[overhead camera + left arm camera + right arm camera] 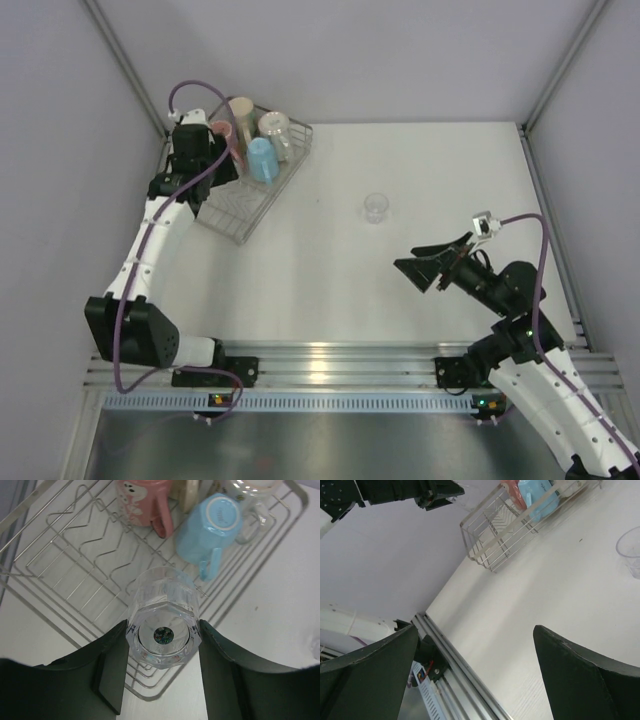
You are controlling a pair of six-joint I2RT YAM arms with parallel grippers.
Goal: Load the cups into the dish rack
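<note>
Left gripper [162, 630] is clamped on a small clear faceted glass [162, 602], base sticker [161, 635] unreadable, above the silver wire dish rack's [65, 570] free near half; right gripper [475, 635] hangs wide apart.

one rack [236, 216], one pink mug [140, 502], one cream mug [241, 107], one dotted mug [274, 128], one blue cup [212, 527], two clear glasses [162, 625] [376, 207]

The surface [400, 290] is white and matt. Along its near edge run silver metal rails [340, 360], and just below them lies a grey metal plate [330, 450]. Plain pale grey walls [350, 50] stand on three sides. Two thin metal posts [125, 65] stand at the back corners.
</note>
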